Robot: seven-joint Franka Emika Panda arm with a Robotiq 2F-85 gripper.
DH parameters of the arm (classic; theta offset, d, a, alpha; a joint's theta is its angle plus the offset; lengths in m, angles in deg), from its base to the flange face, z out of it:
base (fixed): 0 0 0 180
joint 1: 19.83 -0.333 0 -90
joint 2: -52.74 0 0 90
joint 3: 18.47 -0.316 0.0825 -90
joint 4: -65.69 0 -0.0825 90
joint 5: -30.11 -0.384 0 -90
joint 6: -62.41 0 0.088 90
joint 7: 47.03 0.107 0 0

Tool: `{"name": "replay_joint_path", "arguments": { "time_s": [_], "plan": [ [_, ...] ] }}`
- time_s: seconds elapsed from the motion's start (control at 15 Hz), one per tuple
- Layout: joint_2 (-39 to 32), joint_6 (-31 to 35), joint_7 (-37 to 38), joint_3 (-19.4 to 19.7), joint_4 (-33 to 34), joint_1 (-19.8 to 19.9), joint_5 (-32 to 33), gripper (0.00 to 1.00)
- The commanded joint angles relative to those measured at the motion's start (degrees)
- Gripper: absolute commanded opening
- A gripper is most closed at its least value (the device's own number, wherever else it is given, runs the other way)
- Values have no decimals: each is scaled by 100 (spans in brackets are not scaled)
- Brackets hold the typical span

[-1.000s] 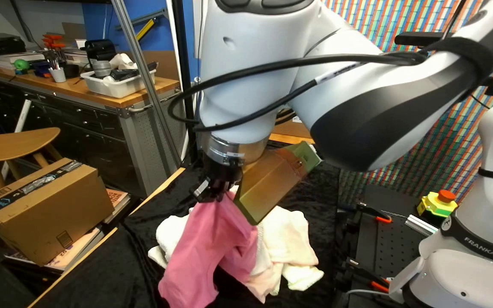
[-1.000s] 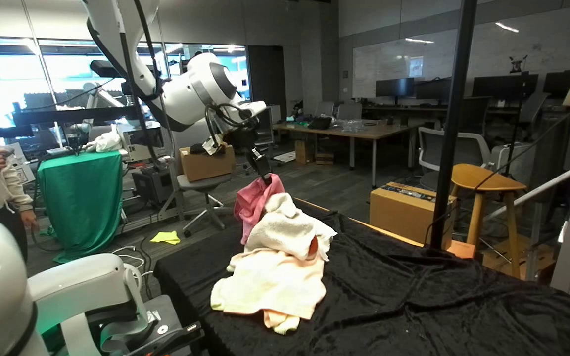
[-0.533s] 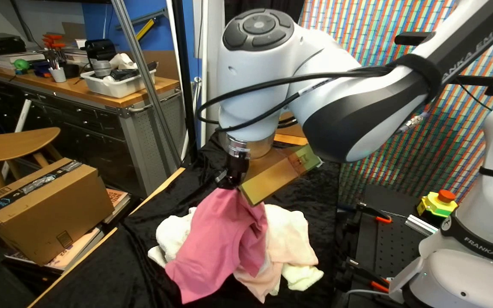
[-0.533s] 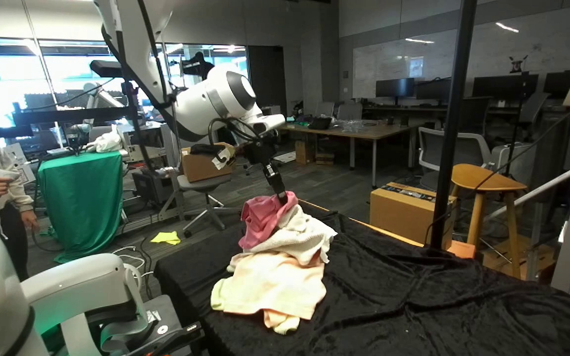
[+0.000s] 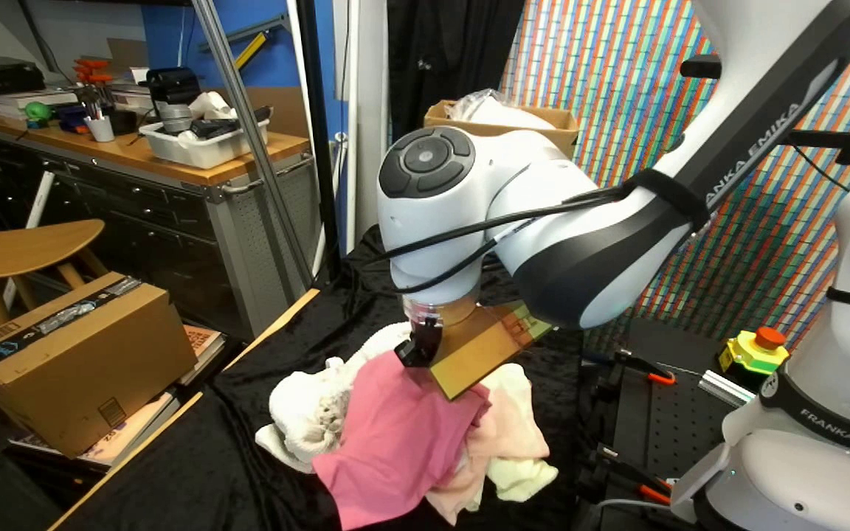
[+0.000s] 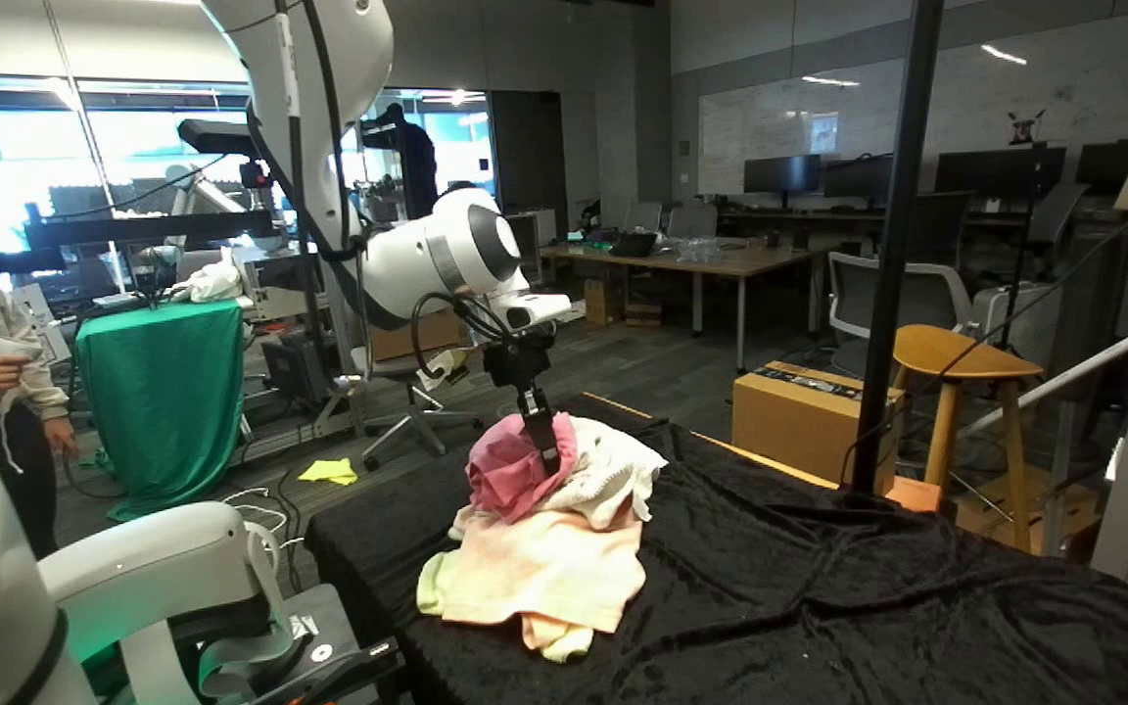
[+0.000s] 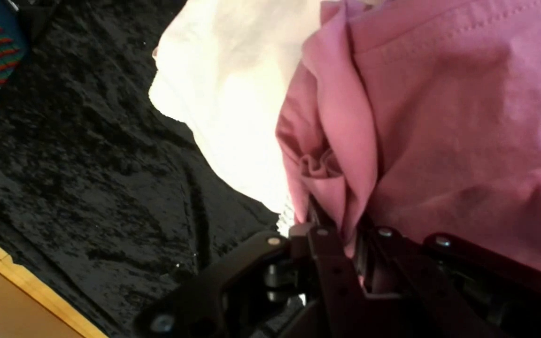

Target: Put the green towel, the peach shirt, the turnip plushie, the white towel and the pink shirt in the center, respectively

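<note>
The pink shirt (image 5: pixel 399 446) lies bunched up against the white towel (image 6: pixel 613 470), and a gathered fold of it is pinched in the jaws of the gripper (image 7: pixel 338 218). Beside it the peach shirt (image 6: pixel 535 563) spreads out, with a pale greenish corner (the green towel (image 5: pixel 521 479), I would guess) poking from under its edge; the turnip plushie does not show and may be covered. Under everything is the black cloth (image 6: pixel 868 607). I take this for the last step, setting the pink shirt down in the center. Next the jaws should spread to let the fold go, then rise straight up, gently, so nothing snags and comes along
</note>
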Motion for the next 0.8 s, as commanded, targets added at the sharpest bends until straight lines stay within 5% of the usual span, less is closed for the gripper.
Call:
{"name": "replay_joint_path", "arguments": {
  "time_s": [0.0, 0.27, 0.33, 0.47, 0.73],
  "plan": [
    [-101, -7, 51, -40, 44, -29, -177, 12],
    [32, -1, -93, -97, -35, -47, -420, 13],
    [97, -12, -134, -121, -66, -53, -514, 37],
    [308, -36, -238, -168, -145, -39, -675, 40],
    [808, -197, -381, -239, -292, -10, -902, 69]
  ]
}}
